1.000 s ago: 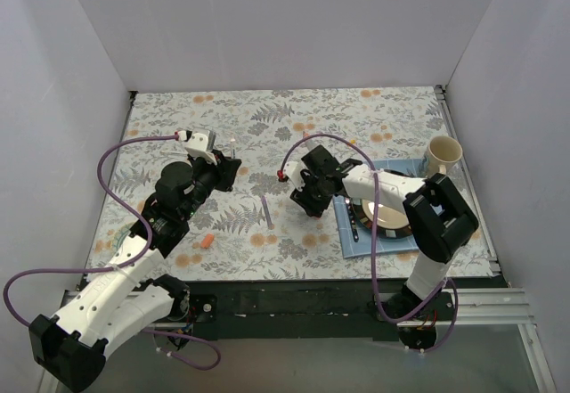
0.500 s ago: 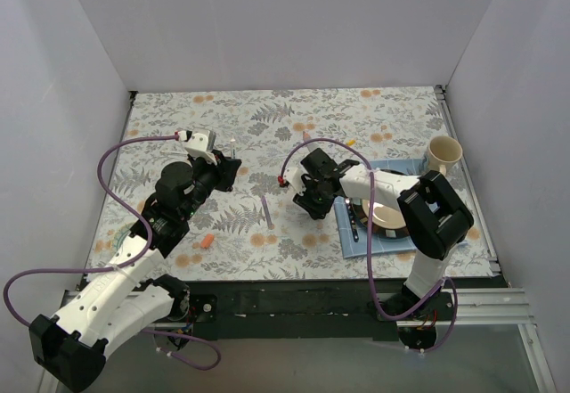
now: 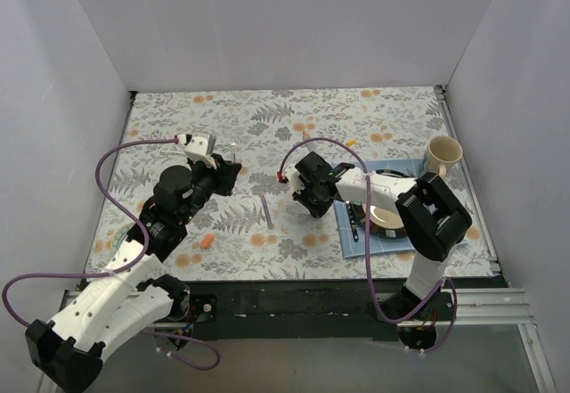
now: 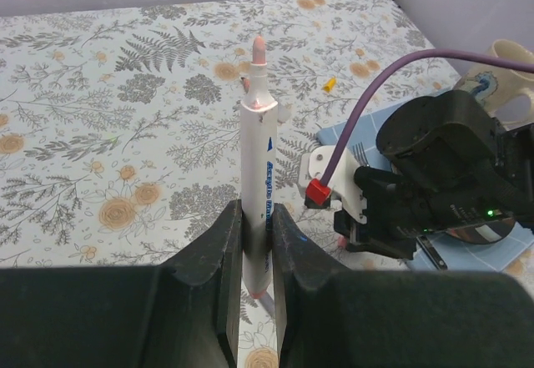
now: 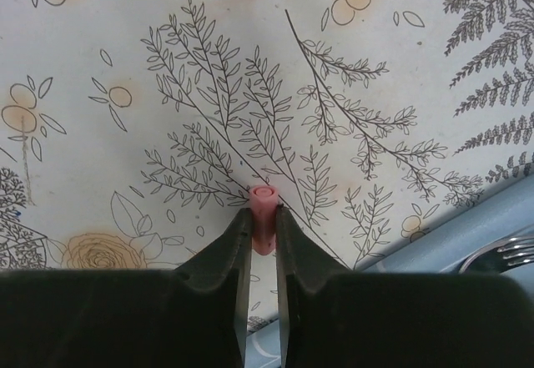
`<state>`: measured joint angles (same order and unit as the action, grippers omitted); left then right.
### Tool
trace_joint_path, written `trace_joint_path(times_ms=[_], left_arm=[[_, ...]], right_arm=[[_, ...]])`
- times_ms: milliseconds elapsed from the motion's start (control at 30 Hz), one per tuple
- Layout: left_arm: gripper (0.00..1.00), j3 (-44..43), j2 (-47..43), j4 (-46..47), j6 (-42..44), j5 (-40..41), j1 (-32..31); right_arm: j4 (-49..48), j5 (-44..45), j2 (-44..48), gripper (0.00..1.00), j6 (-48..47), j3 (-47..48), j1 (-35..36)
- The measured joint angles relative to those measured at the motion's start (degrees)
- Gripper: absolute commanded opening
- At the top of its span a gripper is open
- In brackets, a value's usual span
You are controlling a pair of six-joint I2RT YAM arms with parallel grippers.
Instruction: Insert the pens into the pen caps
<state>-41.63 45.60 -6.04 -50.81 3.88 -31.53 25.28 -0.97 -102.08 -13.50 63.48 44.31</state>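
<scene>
No pen is in a cap yet, as far as I can see, so all the capping is left to do. The left gripper (image 4: 254, 218) is squeezed tight on the white pen (image 4: 257, 151), which stands straight up with its pink tip on top, well to the left of the blue mat (image 3: 349, 246). The right gripper (image 5: 263, 222) is just off the mat's left edge, and its jaws are nearly closed and pinch the pink cap (image 5: 263, 201) down by the table (image 3: 401, 112); I cannot tell if the cap is lifted. The purple pen (image 3: 266, 210) lies bare a little left of the mat; the orange cap (image 3: 207, 241) lies much further left of it. I cannot find a purple cap.

I think this pen and cap should meet in the open spot left of the mat. The plate (image 3: 387, 217) sits on the mat and the mug (image 3: 443, 154) stands at its far right corner, so that side is crowded. White walls (image 3: 285, 28) stand around three sides of the table.
</scene>
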Motion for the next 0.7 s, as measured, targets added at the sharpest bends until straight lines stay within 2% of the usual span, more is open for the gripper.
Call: trace_joint_path(times_ms=[133,267,400,700], left_arm=[[0.00,-0.24,-3.78,-2.23,-1.84,-0.52,-0.15],[0.00,-0.50,-7.04,-3.80,-5.99,-4.26,-0.13],[0.00,0.96,-7.89,-3.98,-10.91,-11.76,-0.15],[0.00,13.35,-6.36,2.56,-22.73,-26.80,-0.17]], right_arm=[[-0.74,3.72,0.00,0.01,4.39,-0.11,2.36],[-1.99,5.68,0.00,0.01,9.01,-0.35,3.76],[-2.69,5.46,0.13,0.01,12.83,-0.37,3.65],[-2.82,2.67,3.85,0.01,20.46,-0.39,0.81]])
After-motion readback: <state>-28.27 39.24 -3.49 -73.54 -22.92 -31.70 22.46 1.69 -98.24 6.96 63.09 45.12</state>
